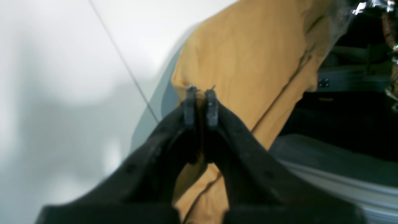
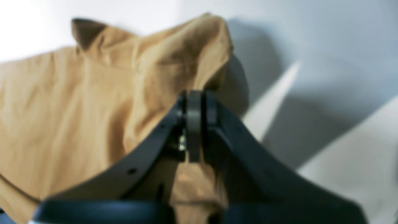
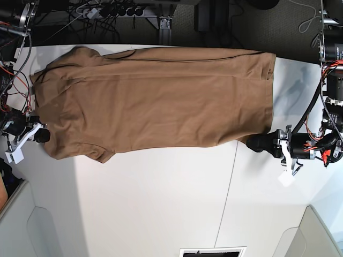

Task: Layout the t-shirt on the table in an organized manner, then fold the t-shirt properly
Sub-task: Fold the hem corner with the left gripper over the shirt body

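Two claws, one shirt, one wide white surface [image 3: 161, 209]. Largest first: surface pale and matte, crossed by a thin dark seam, mostly bare below the cloth in the base view. Next, t-shirt [image 3: 155, 101], tan-brown, stretched long across the far part of that surface, one long edge lying at the far rim, a short sleeve poking out near one end. Then left claw [image 1: 201, 91], pressed together on a pinch of the shirt's edge, cloth rising between the dark fingers and hanging off toward the surface's rim. Lastly right claw [image 2: 195, 102], likewise closed on a bunched, peaked fold of fabric, though blurred in its wrist view.

Likely step: drawing the garment taut and square before folding. Risks as judged: uneven pull from either end could skew the body or drag the far edge off the rim; a thin pinch might slip free and let that end collapse into wrinkles; overstretching could lift the middle and lose the flat lay.
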